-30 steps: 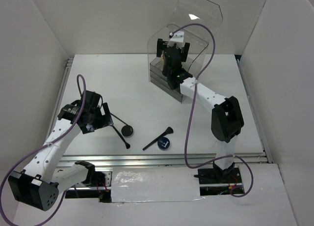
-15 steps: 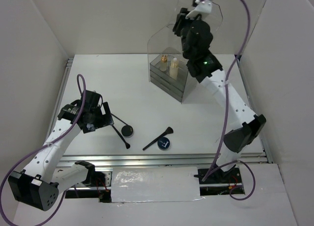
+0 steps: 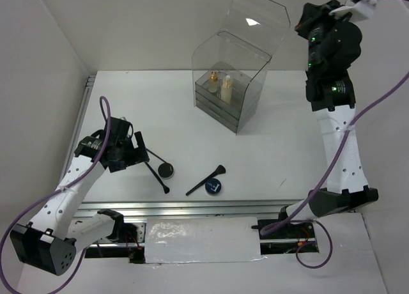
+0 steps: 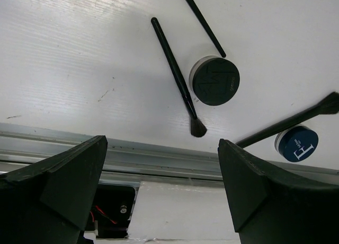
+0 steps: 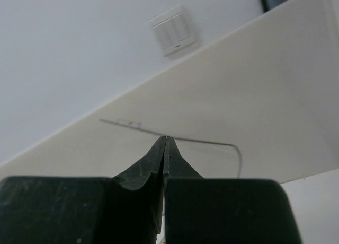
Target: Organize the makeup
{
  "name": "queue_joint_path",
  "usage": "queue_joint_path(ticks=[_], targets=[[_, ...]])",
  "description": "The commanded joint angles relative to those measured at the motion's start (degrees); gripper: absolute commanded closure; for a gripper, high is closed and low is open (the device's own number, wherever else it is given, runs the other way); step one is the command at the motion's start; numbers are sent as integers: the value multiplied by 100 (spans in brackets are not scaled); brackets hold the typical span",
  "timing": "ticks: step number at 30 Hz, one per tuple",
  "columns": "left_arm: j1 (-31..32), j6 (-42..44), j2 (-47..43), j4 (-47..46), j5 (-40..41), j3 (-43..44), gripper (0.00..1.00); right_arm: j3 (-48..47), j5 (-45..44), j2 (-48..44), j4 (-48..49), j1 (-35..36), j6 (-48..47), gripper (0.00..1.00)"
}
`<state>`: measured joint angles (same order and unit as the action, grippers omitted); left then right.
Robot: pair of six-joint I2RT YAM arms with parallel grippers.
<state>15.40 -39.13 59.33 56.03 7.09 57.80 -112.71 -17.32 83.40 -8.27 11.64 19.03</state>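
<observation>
Swings the right arm (image 3: pixel 335 131) up and away from the acrylic box (image 3: pixel 217 108) over the last second; leaves all else as before. Keeps the left jaws spread wide and empty above the surface (image 3: pixel 160 102). Finds a thin black brush (image 4: pixel 175 74) flat just ahead, between them, bristles nearest, right beside a round dark jar (image 4: pixel 214 80); a second brush (image 4: pixel 201 21) farther ahead; a third brush (image 4: pixel 288 122) and a blue-lidded jar (image 4: pixel 296 144) ahead toward their right side. Looks light, stiff and prone to rolling: best pinched across mid-handle. Expect smooth, slippery jar walls; grip across the width. Shows the cream tube (image 3: pixel 225 88) and gold lipstick (image 3: pixel 213 78) upright in the box, well away from both jaws. Holds the right jaws clenched on nothing.
</observation>
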Motion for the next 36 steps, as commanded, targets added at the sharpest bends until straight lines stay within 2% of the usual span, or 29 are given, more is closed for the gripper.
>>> queue_joint_path(ticks=[1,6,7,9,13,16,20,24,30,36], targets=[[-37,20,-123,-118,-138,21,1,293,886,-113,158,-618,892,100],[-37,73,-132,-119,-208,56,1,-189,1633,378,203,-1364,762,100],[-37,99,-141,-110,-217,56,1,-399,2010,605,203,-1462,708,100],[-37,108,-194,-101,-235,47,1,-672,2145,974,151,-1629,498,100],[-37,117,-255,-127,-305,-32,1,-1621,2434,1574,-227,-1911,470,99],[-37,152,-273,-154,-384,-50,0,-1824,2584,1908,-96,-2016,584,99],[-37,231,-282,-206,-472,-23,1,-2308,3479,2426,10,-2139,936,98],[-37,284,-212,-233,-533,-15,1,-2388,4304,2743,431,-2140,1225,98],[-37,292,-124,-268,-569,12,1,-2475,4807,3042,572,-2139,1534,98],[-37,336,26,-294,-533,65,0,-2055,5581,2823,502,-2052,1499,98]])
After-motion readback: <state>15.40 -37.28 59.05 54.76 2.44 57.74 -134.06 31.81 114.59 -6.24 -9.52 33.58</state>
